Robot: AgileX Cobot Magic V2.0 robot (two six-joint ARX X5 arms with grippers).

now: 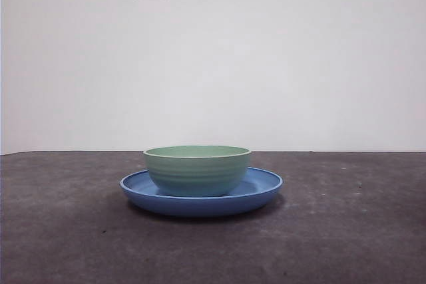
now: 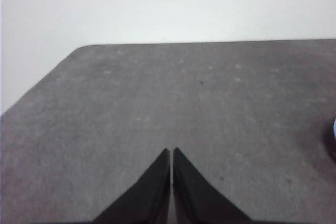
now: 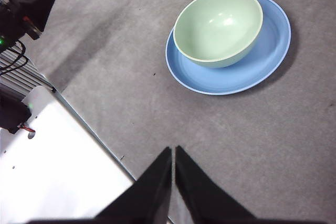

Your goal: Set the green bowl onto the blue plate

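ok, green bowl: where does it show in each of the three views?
Front view: green bowl low centre, sitting on the blue plate.
Left wrist view: bowl not in it; only a sliver at the right edge, too small to identify.
Right wrist view: bowl upper right, on the plate, off-centre on it.
Shared landmark: the blue plate under the bowl, on the grey table.
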